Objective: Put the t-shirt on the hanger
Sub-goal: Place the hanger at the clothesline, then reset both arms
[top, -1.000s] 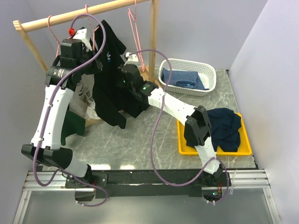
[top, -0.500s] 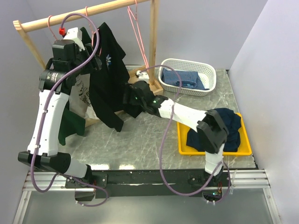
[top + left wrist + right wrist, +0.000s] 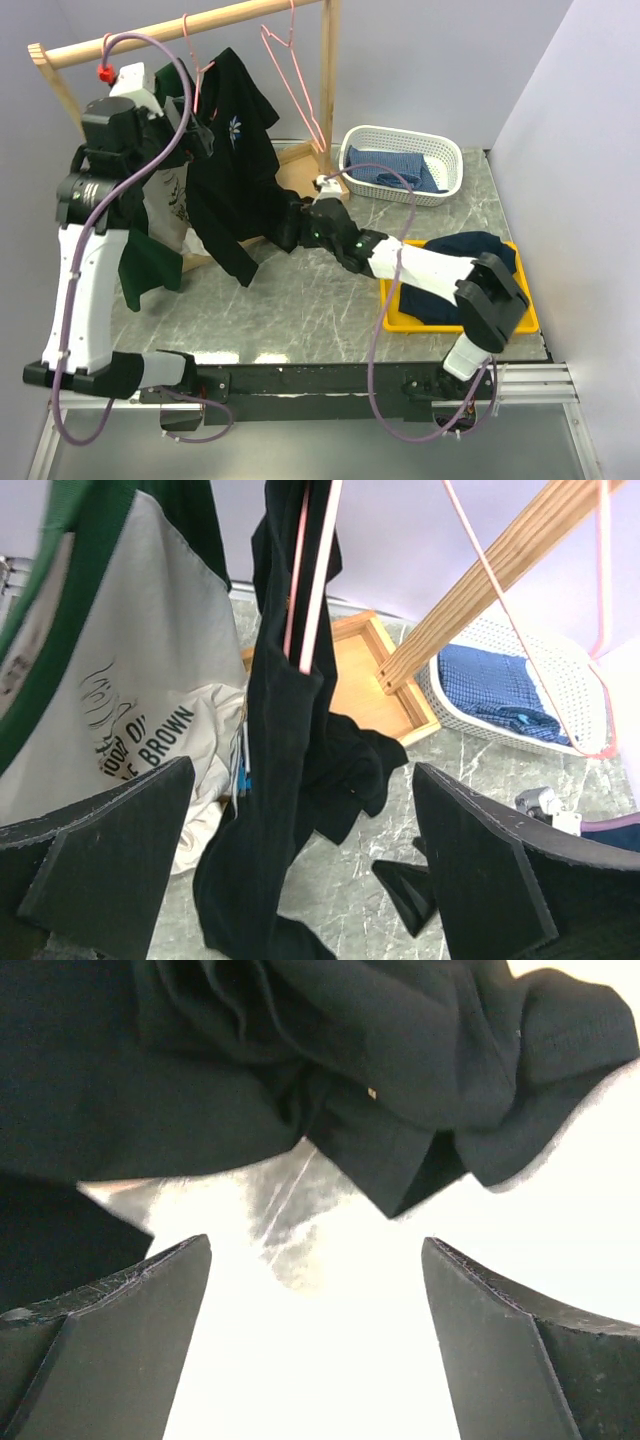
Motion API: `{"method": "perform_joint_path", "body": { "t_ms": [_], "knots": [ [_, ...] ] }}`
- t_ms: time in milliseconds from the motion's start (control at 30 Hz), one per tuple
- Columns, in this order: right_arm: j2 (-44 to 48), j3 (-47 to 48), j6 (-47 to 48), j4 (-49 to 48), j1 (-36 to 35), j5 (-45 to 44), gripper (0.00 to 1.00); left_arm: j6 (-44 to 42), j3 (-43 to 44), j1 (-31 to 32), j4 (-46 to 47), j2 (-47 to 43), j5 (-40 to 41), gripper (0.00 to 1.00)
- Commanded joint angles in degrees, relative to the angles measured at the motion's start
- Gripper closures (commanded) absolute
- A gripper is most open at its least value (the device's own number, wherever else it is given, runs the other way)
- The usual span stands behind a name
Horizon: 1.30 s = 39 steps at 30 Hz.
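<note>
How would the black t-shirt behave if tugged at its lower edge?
Probably floppy: the t-shirt hangs in loose folds and bunches low down. Likely light, as the thin hanger carries it. A tug might swing it or slide it off.

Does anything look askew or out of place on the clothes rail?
Yes. The black t-shirt hangs spread across its pink hanger, but its lower part is drawn sideways. The empty hanger beside it hangs tilted on the rail.
</note>
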<state>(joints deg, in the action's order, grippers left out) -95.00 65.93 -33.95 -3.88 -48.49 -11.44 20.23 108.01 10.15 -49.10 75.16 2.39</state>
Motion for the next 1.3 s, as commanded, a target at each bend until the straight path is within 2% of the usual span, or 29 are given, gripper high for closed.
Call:
{"method": "perform_joint_path", "body": {
  "t_ms": [0, 100, 167, 233, 267, 333, 367, 433, 467, 567, 667, 833, 900, 1000, 1100, 1267],
  "knots": [
    [7.19, -4.74, -1.29, -4.73, 0.15, 1.16, 0.06, -0.98, 2.38, -0.05, -1.87, -4.05, 1.21, 0.04],
    [11.23, -7.82, -1.55, -4.03, 0.32, 0.28, 0.05, -0.11, 2.56, 0.13, -2.14, -5.72, -0.45, 0.04],
    [14.91, -9.41, -1.47, -3.42, 0.32, -0.07, 0.03, 1.29, 3.0, 1.35, -2.84, -5.99, 1.63, 0.04],
    [17.47, -11.61, -1.55, -2.37, 0.41, -0.95, 0.02, 2.0, 3.17, 7.75, -3.63, -5.81, 7.07, 0.04],
    [20.27, -12.31, -1.55, -2.1, 0.5, -1.21, 0.0, 2.62, 3.09, 14.48, -3.63, -5.64, 13.62, 0.04],
    [24.66, -14.95, -1.9, -1.05, 0.85, -2.18, 0.0, 4.28, 3.0, 19.71, -3.98, -4.32, 17.1, 0.04],
    [26.17, -15.56, -2.17, -0.35, 1.2, -2.53, 0.0, 4.9, 2.39, 24.34, -3.72, -4.05, 19.55, 0.04],
    [30.81, -17.93, -3.22, 2.03, 2.61, -3.15, 0.0, 6.39, -1.28, 29.28, -1.45, -3.53, 21.68, 0.04],
    [32.58, -19.07, -3.48, 2.47, 3.13, -3.41, 0.0, 6.84, -2.26, 34.27, -1.09, -3.09, 24.73, 0.04],
    [39.44, -23.91, -5.68, 3.44, 5.16, -3.24, 0.0, 9.38, -7.7, 40.89, 2.67, -2.2, 26.97, 0.04],
    [45.33, -28.65, -7.7, 7.56, 5.6, -4.9, 0.0, 12.11, -17.89, 44.06, 11.35, -5.01, 24.43, 0.04],
    [55.35, -34.9, -10.6, 12.14, 5.69, -5.61, 0.0, 16.06, -34.84, 49.07, 20.09, -6.86, 21.69, 0.04],
    [58.86, -37.18, -11.48, 13.8, 5.77, -5.78, 0.0, 17.64, -39.43, 49.87, 24.37, -7.56, 20.65, 0.04],
    [61.77, -38.42, -12.1, 16.09, 5.86, -7.01, 0.0, 19.93, -51.62, 50.23, 32.45, -10.63, 17.4, 0.04],
    [62.66, -38.16, -12.45, 17.84, 5.95, -7.1, 0.0, 20.9, -59.19, 50.23, 37.75, -14.93, 16.94, 0.04],
    [61.26, -36.85, -13.85, 19.61, 5.95, -6.66, 0.0, 21.87, -64.23, 50.23, 41.28, -18.64, 16.42, 0.04]
  ]
}}
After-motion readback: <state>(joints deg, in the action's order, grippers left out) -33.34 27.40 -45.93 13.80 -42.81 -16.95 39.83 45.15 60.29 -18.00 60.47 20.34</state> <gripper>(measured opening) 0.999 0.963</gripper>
